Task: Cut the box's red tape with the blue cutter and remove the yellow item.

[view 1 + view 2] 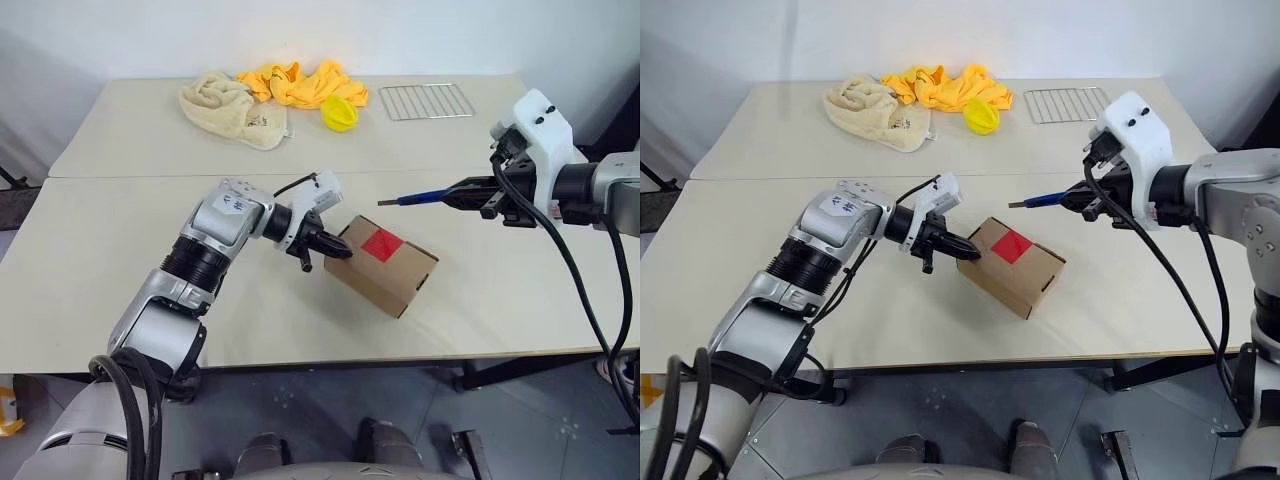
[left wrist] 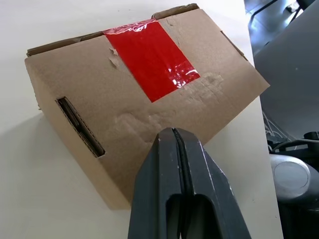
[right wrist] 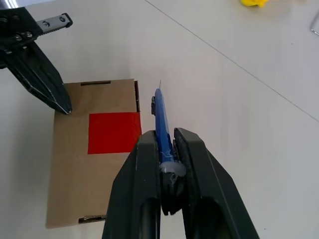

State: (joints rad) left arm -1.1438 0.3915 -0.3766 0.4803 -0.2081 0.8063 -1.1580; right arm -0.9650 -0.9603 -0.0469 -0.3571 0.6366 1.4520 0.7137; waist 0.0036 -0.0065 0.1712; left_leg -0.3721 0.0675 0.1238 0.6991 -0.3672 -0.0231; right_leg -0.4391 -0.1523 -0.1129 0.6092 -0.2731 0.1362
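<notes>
Pressing its closed left gripper (image 1: 340, 250) on the box (image 1: 385, 268) near the table's front, while the right gripper (image 1: 478, 195) clamps the blue cutter (image 1: 415, 198) above, risks the box sliding when the red tape (image 1: 381, 244) is cut.

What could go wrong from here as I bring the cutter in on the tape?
1. The left claw is shut and only presses a corner of the box, gripping nothing, so the box may slide or twist under the blade.
2. The red tape lies close to that claw, so the blue cutter, held in the right claw, could strike its fingers.
</notes>
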